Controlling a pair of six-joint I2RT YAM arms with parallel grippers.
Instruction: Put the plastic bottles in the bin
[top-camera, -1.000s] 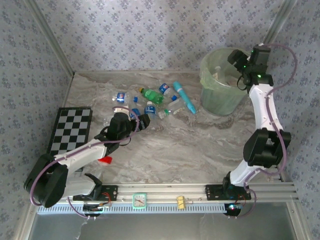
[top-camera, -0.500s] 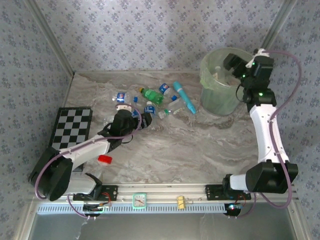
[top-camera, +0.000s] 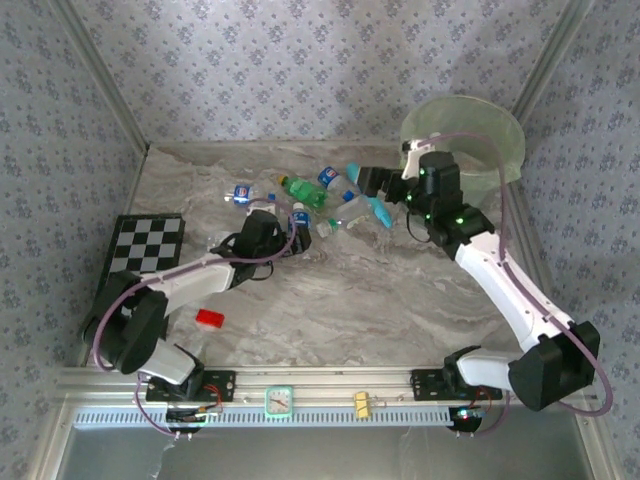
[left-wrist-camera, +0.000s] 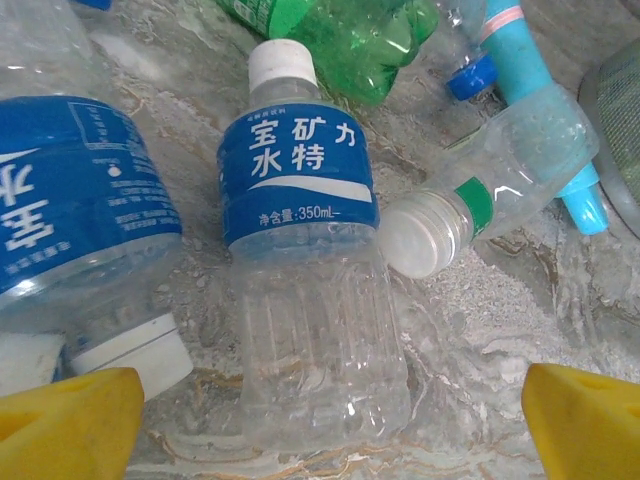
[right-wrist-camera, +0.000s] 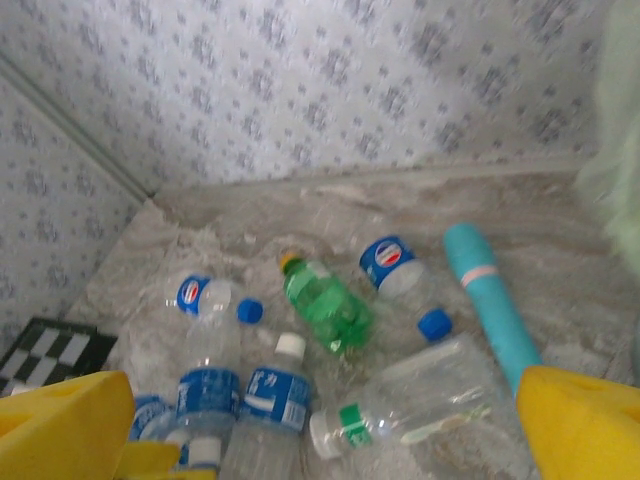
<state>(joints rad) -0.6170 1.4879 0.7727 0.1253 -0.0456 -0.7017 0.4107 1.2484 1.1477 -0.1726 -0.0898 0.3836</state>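
Several plastic bottles (top-camera: 305, 192) strewn on the far middle of the marble table (top-camera: 400, 300), all outside the bin (top-camera: 490, 140) in the far right corner. Left gripper (left-wrist-camera: 325, 425) spread wide and empty, low over a blue-labelled clear bottle (left-wrist-camera: 300, 250) lying flat, seen between its yellow fingertips (left-wrist-camera: 70, 420). Right gripper (right-wrist-camera: 320, 425) likewise wide, holding nothing, hovering above the heap near a teal tube (right-wrist-camera: 490, 290), just left of the bin.

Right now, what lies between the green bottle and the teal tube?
A small clear bottle with a blue cap lies there, as the right wrist view shows.
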